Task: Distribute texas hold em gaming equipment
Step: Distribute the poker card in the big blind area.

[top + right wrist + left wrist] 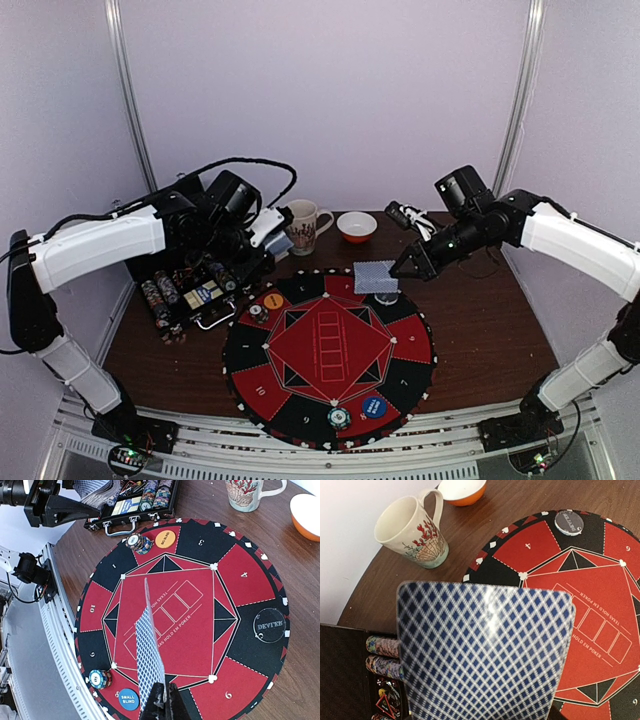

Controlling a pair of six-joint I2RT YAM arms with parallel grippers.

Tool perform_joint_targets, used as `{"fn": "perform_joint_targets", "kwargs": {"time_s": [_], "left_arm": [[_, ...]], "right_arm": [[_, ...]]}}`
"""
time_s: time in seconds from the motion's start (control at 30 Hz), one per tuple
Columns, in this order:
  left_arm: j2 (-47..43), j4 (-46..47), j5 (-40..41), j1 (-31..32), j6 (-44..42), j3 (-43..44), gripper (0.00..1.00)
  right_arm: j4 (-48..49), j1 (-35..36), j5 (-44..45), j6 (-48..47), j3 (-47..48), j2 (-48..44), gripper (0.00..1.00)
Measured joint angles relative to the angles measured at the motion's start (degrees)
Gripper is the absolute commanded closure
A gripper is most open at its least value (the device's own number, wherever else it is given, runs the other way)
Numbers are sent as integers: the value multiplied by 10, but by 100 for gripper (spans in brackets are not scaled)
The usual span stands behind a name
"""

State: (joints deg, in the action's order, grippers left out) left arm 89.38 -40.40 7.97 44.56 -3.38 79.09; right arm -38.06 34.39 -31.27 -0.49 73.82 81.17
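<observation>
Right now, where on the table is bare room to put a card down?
Free: the red centre of the mat; the table right of the mat, up to the right arm; the table corner nearer than the case. Crowded: far left, where case, mug and left pincer with its card sit close.

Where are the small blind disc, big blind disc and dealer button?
small blind disc [128, 699], right wrist view, centre of blue face.
big blind disc [165, 539], right wrist view, centre of orange face.
dealer button [270, 625], right wrist view, its lettering.
</observation>
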Motion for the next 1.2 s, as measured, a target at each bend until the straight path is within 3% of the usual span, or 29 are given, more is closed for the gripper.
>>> {"fn": "perform_joint_targets", "kwargs": {"time_s": [0.4,0.73,0.93,1.2], "left_arm": [[3,0,-2,0,0,0,50],[4,0,0,-3,0,0,50],[4,-3,9,-24,3,-2,50],[0,-7,27,-48,11,-14,50]], "right_arm": [[-45,3,-13,-58,14,12,100],[-13,133,-28,-60,21,80,100],[127,135,-26,55,24,176,100],[400,103,81,370,47,330,100]]}}
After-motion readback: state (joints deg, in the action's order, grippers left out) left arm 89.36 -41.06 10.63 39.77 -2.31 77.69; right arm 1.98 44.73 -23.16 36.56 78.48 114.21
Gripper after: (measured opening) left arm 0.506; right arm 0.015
